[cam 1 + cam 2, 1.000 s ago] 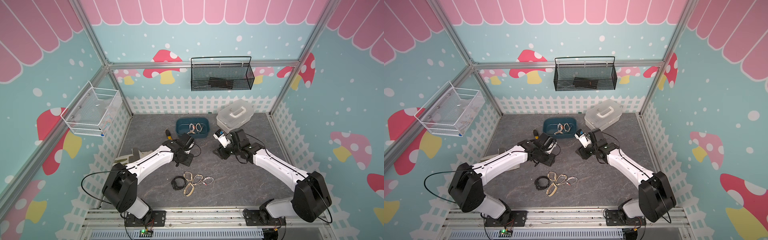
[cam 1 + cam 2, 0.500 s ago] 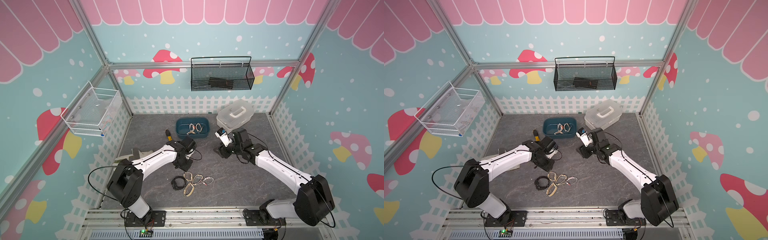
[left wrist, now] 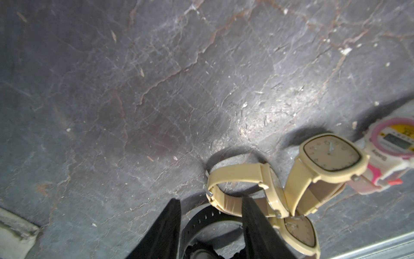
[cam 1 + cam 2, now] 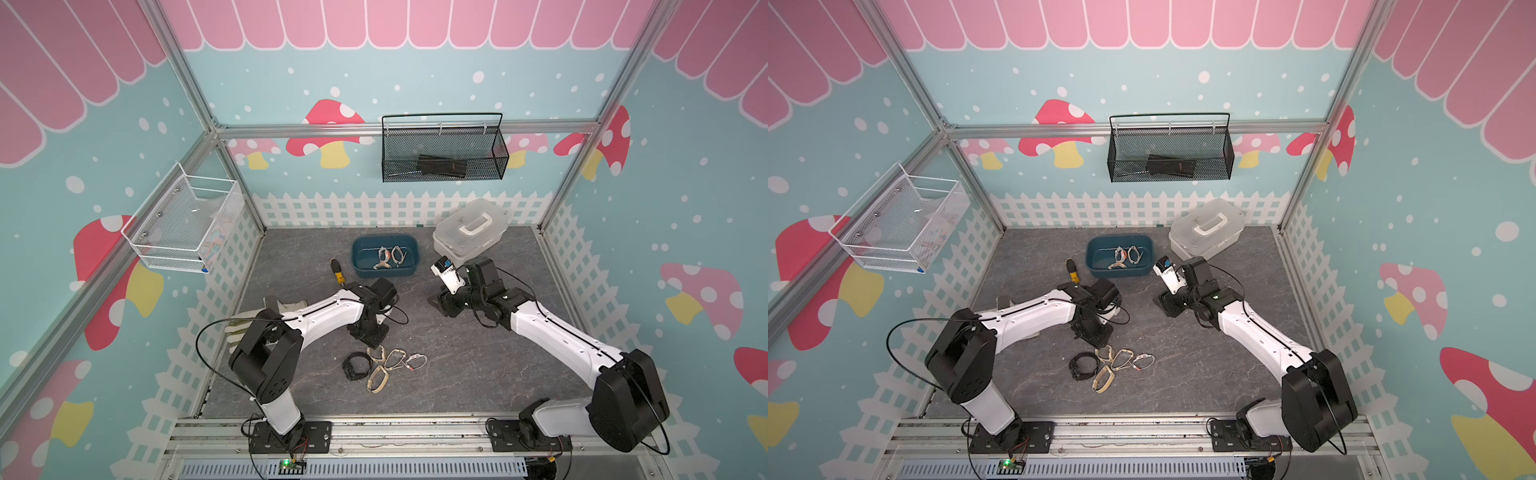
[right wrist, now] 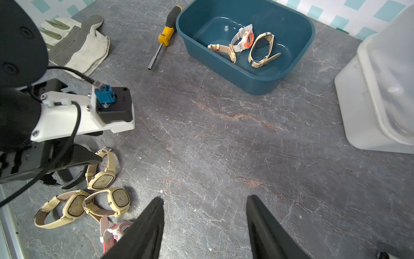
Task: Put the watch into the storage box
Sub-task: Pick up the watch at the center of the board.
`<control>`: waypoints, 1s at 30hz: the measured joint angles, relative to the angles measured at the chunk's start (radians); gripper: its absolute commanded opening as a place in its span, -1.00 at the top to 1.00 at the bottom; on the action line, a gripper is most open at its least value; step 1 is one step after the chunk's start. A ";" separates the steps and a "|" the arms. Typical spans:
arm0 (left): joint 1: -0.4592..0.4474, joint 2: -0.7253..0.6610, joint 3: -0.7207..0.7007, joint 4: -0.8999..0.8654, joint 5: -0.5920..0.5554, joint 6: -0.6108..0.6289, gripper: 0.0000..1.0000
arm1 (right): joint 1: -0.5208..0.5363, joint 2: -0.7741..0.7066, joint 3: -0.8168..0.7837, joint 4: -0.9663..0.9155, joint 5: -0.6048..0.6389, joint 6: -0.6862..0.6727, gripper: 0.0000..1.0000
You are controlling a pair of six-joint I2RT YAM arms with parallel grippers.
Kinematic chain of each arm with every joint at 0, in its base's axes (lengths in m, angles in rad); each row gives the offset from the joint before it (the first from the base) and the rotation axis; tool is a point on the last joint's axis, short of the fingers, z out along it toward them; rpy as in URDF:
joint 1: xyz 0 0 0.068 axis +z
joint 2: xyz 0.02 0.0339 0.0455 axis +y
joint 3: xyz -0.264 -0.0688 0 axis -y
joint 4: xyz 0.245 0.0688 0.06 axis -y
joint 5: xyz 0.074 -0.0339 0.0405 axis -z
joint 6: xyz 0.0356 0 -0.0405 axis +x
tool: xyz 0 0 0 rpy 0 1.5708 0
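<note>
A: Report the left side of the grey stone-pattern bench [image 4: 478, 365].

B: A white leather work glove [image 5: 77, 43] lies flat near the left fence. Beyond it lies a screwdriver with a yellow and black handle [image 5: 164, 37], just beside the storage box.

A: State of the left hand [image 3: 210, 226]?

B: It points down over the cluster of loose watches [image 4: 384, 363] at the front centre of the bench. Its fingers [image 3: 164, 231] stand partly apart, straddling the strap of a beige square-faced watch [image 3: 244, 186] and a black strap beneath it. Whether they press on either strap cannot be told.

A: Contents of the cluster?

B: Three beige square-faced watches, one black watch [image 4: 1083, 365] and one pink and white digital watch [image 3: 389, 152], touching or overlapping.

A: Location of the storage box?

B: The dark teal plastic storage box [image 4: 384, 272] sits at the back centre. Inside lie two beige watches and a white and orange digital watch [image 5: 244, 38].

A: Right side?

B: The right hand [image 5: 205, 226] hangs above bare bench, fingers wide apart, holding nothing. A white translucent case with a handle [image 4: 469, 230] stands at the back right.
</note>
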 measured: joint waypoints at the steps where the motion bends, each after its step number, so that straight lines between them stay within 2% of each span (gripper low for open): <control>1: -0.001 0.010 0.002 0.000 0.000 0.000 0.06 | 0.000 0.000 -0.001 0.000 0.000 0.000 -0.22; 11: -0.017 0.078 0.026 0.002 -0.001 -0.002 0.09 | -0.004 -0.002 -0.001 0.002 0.004 0.000 -0.22; 30: -0.018 0.122 0.026 0.006 -0.004 -0.016 0.23 | -0.006 -0.003 -0.012 0.002 0.004 0.000 -0.22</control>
